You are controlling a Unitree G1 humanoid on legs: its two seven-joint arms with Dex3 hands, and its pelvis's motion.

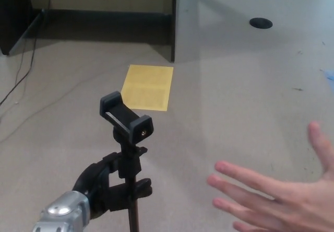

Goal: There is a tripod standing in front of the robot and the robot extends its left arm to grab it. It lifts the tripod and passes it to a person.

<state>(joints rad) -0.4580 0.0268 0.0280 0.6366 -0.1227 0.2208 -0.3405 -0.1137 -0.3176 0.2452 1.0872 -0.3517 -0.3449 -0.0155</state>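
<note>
risk of slip: left hand [107,190] fingers wrap the tripod [128,153] stem just below its phone clamp [125,118]. person's hand [276,198] waits open, apart to the right; early release drops it.

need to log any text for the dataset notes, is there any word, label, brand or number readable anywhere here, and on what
No text can be read anywhere in the head view.
Tripod, phone clamp on top: plain black, no brand or label visible.
Left robot hand and its silver wrist: no markings visible.
Yellow sheet on the floor: faint lines cross it, but no letters or numbers can be made out.
Person's hand, floor and furniture: no print or signs.
</note>
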